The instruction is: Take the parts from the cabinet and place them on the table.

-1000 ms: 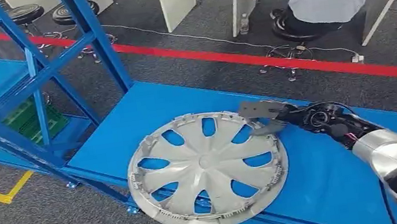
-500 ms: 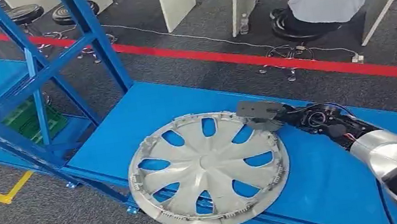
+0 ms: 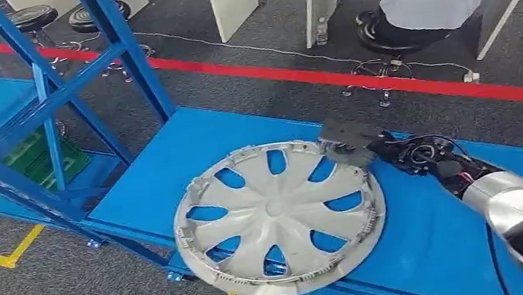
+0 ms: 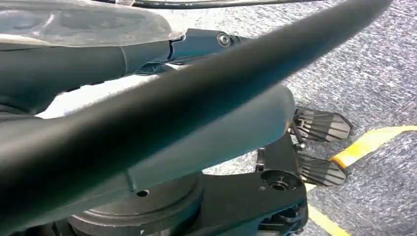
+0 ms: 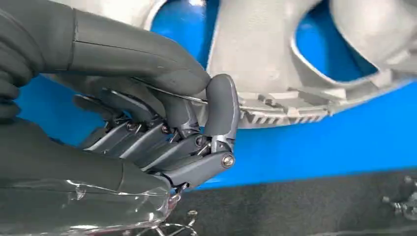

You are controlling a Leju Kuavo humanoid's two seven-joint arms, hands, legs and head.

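The hubcap (image 3: pixel 280 218) rim was pinched between the right hand's (image 3: pixel 349 143) fingers (image 5: pixel 222 105), apparently resting on the bench (image 3: pixel 440 234).

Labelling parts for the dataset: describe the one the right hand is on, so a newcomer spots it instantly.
On the blue table beside the blue cabinet lies a silver hubcap, overhanging the near edge. The right hand pinches its far rim. Its spokes show blue through their gaps.
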